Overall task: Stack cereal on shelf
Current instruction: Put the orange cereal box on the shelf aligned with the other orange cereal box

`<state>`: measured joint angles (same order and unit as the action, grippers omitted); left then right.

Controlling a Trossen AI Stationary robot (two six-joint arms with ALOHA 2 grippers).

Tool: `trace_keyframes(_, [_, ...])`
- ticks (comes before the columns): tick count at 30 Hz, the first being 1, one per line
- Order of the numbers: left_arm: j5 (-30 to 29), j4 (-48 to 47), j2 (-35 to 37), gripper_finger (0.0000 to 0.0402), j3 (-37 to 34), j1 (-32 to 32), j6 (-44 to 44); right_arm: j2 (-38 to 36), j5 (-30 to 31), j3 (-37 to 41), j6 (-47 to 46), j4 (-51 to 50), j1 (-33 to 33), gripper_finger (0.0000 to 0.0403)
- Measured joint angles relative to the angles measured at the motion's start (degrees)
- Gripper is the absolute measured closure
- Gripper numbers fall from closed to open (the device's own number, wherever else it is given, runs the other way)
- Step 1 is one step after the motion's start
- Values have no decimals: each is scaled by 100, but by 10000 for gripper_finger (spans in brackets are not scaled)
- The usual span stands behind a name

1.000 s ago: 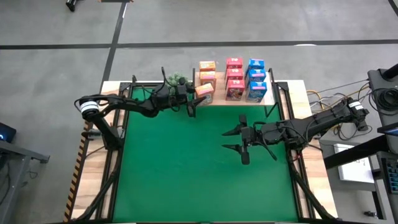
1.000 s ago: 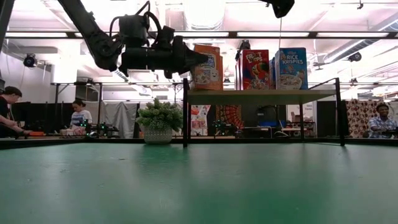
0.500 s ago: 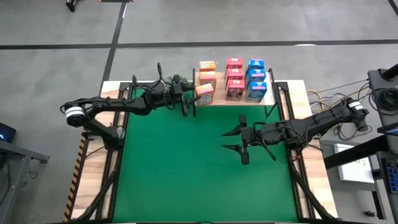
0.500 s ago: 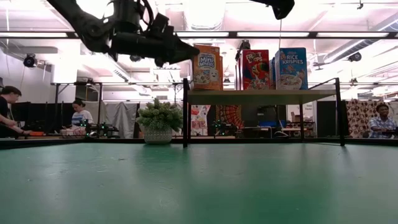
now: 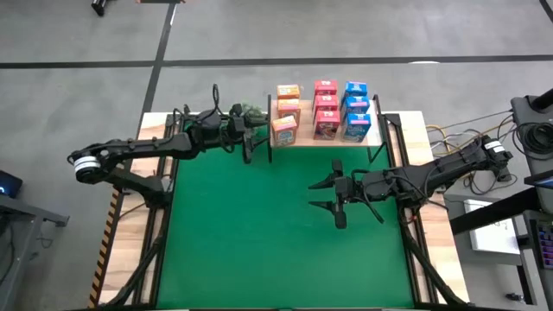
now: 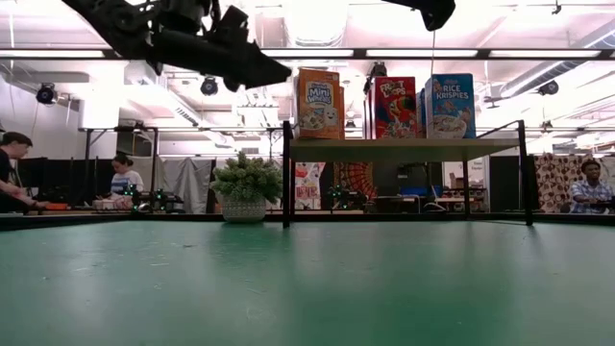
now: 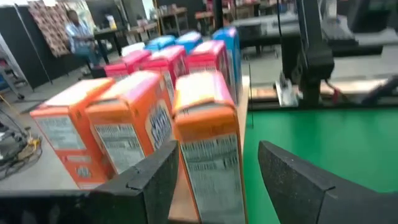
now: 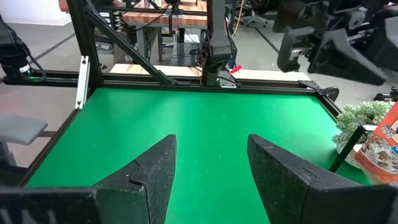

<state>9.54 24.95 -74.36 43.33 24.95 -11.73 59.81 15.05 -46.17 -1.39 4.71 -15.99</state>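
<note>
Nine cereal boxes on the wooden shelf [image 5: 378, 138] at the far edge of the green counter [image 5: 259, 233]: orange column [image 5: 286, 110], red column [image 5: 326, 109], blue column [image 5: 356, 110], three boxes deep each. Low view reads Mini Wheats [image 6: 319, 104], Froot Loops [image 6: 394, 107], Rice Krispies [image 6: 451, 105] on the fronts. Front orange box [image 5: 283, 130] sits slightly askew against its column.

Small green plant [image 5: 249, 111] stands just left of the shelf's black side support, directly beside the left end effector [image 5: 248, 148].

Left end effector: fingers apart, nothing held; its wrist view shows the front orange box [image 7: 208, 149] framed between the two fingers but clear of them. Since the earlier frames this arm has drawn back leftward from the shelf, and the orange box stays on the board.

Right end effector [image 5: 333, 194]: open, empty, hovering over mid-counter, well apart from the shelf; unchanged from earlier.

People are seated in the room beyond the counter.
</note>
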Motion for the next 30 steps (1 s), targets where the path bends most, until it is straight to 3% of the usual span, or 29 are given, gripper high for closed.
trace_keyframes(6, [0, -195, -25, 241, -2, 0, -312, 0, 2, 2, 147, -14, 0, 214])
trace_keyframes(12, [-39, -58, -369, 350, -2, 9, -329, 0, 4, 13, 164, -18, 15, 214])
trace_keyframes(15, [-326, 60, -505, 393, 4, 9, -374, 0, 7, 24, 211, -18, 15, 214])
trace_keyframes(30, [-748, 47, -1001, 401, 389, 9, -441, -2, 304, 25, 164, -152, 15, 214])
